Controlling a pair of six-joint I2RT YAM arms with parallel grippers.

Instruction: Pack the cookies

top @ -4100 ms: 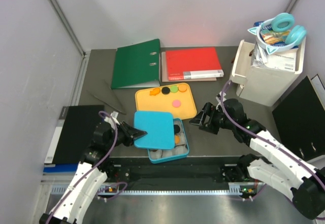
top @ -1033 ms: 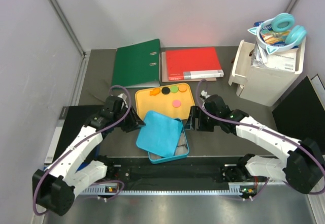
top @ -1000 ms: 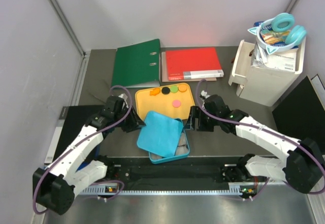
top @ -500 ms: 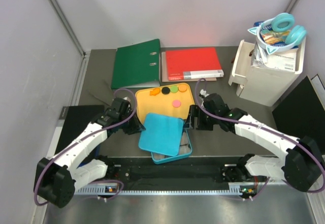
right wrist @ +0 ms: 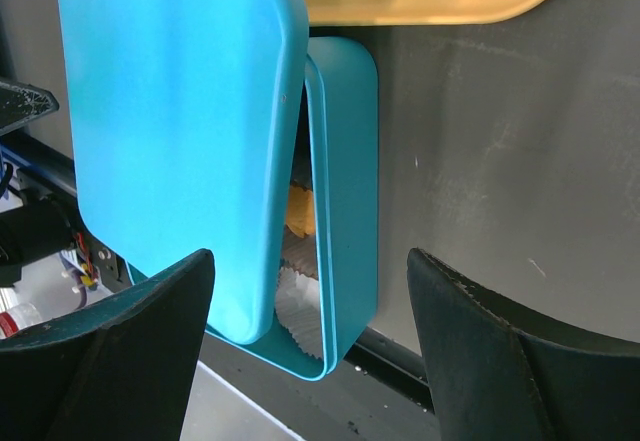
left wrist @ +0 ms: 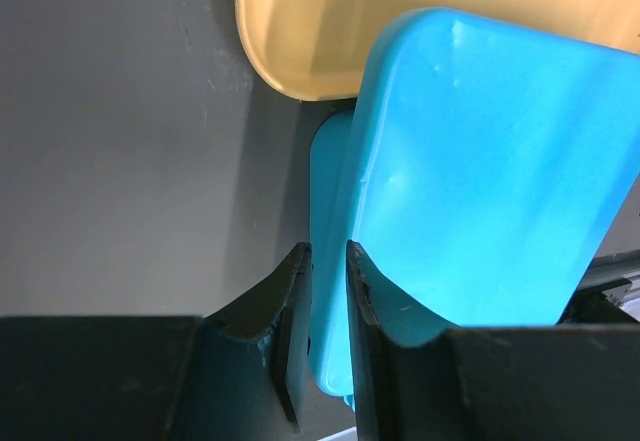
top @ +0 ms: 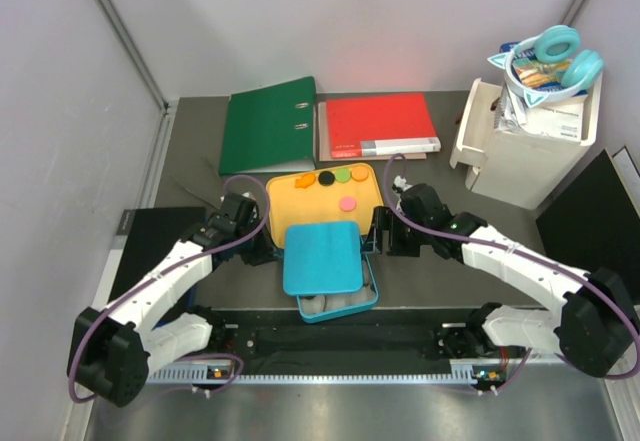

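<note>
- Nearest the arms, one blue box (top: 350, 304) sits on the surface (top: 420, 281). One blue lid (top: 322, 259) lies on top, leaving the box's near end uncovered.
- From the top you only see grey paper cups (top: 335, 306) in that gap. The right wrist cam peeks under the lid and catches an orange bit (right wrist: 298, 213) inside, too hidden to say what it is.
- The left wrist cam shows the left fingers (left wrist: 285, 311) narrow, slightly open at the lid's left rim. You can't really make that out from above.
- The right fingers (right wrist: 120, 361) are spread wide with nothing in them, just beside the box's right side.
- Just past the box is one yellow tray (top: 290, 206) holding five cookies (top: 326, 177): two orange, one black, one green, one pink. They're small flat discs, except one orange one shaped like a fish. Four sit in a row along the far edge, and the pink one sits alone nearer the middle.
- Farther back are two binders side by side, green (top: 268, 124) and red (top: 378, 126).
- Far right is one white bin (top: 525, 151) with turquoise headphones (top: 556, 53) on top.
</note>
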